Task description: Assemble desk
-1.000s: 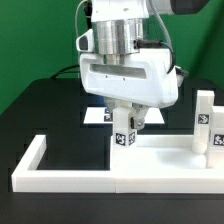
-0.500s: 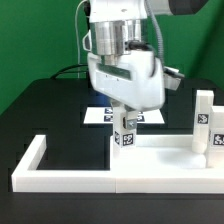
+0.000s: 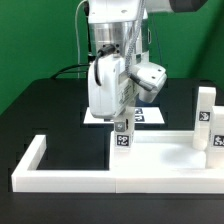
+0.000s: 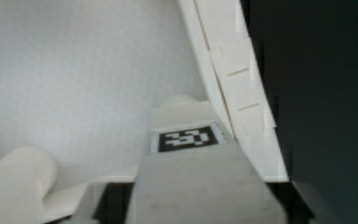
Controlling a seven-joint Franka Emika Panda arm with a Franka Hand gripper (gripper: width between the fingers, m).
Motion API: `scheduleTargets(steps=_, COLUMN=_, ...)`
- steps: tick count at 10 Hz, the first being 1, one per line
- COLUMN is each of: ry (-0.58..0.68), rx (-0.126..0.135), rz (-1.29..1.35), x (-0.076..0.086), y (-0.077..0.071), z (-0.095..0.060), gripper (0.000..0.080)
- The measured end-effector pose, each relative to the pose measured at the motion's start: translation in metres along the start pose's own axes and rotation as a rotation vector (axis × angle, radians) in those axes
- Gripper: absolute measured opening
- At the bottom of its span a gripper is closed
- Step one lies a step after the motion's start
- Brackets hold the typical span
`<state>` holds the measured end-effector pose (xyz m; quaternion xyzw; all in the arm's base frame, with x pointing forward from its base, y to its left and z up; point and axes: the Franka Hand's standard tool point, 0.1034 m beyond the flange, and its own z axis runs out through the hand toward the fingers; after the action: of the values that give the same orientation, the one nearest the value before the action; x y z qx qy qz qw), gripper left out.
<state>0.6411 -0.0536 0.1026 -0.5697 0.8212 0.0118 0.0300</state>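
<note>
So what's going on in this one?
The gripper is closed on a tagged white leg standing upright on the tabletop, near the corner toward the exterior view's left. Over the last second the wrist has rotated about the leg, which looks like screwing it in. Another leg already stands at the tabletop's far end on the exterior view's right. The white rail borders the work area, and the marker board lies behind.
</note>
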Motion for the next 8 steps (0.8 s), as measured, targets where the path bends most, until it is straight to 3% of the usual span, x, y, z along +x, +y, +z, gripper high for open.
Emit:
scheduleTargets(steps=2, ry=0.008, rx=0.0, rz=0.0, x=0.0, y=0.0, z=0.0, gripper=0.0305)
scheduleTargets(steps=3, ry=0.008, rx=-0.001, rz=-0.001, x=0.0, y=0.001, z=0.001, gripper=0.0381)
scheduleTargets(steps=4, ry=0.007, rx=0.0, rz=-0.006, x=-0.002, y=0.001, z=0.0, gripper=0.0561)
scheduleTargets(steps=5, ry=0.001, rx=0.003, rz=-0.017, x=-0.005, y=0.002, z=-0.004, gripper=0.0561)
scheduleTargets(steps=6, ry=-0.011, rx=0.012, rz=-0.03, x=-0.009, y=0.002, z=-0.014, gripper=0.0621)
scheduleTargets(steps=8, ry=-0.055, rx=0.051, rz=-0.052, x=-0.017, y=-0.004, z=-0.053, gripper=0.0648)
